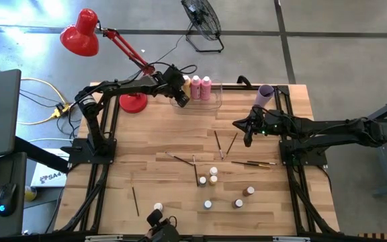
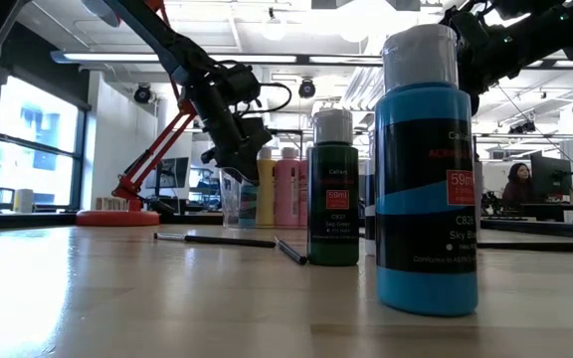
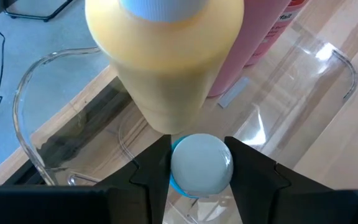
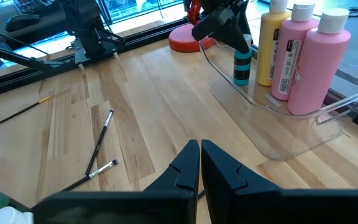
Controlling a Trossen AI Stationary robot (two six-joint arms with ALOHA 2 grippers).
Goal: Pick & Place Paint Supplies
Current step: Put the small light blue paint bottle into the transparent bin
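Observation:
My left gripper (image 1: 181,98) reaches down into the clear bin (image 1: 210,102) at the table's far edge. It is shut on a tiny blue bottle with a white cap (image 3: 201,167). Right beside that bottle, a yellow bottle (image 4: 272,43) and two pink bottles (image 4: 321,62) stand in the bin. My right gripper (image 4: 200,155) hovers shut over the table's right side, touching nothing. Several tiny white-capped bottles (image 1: 213,176) stand on the near half of the table. Thin paintbrushes (image 1: 218,144) lie flat around them. My left gripper has the tiny bottle's white cap (image 3: 180,160) between its two fingers, one on each side of the cap. The fingers slant down from the table's left side. The bottle (image 4: 242,65) stands upright with its bottom on the bin floor, close to the yellow bottle.
A lilac cup (image 1: 265,94) stands at the far right. A red desk lamp (image 1: 79,33) has its base (image 1: 133,103) on the far left of the table. Close to the low camera stand a green bottle (image 2: 333,189) and a sky-blue bottle (image 2: 426,169).

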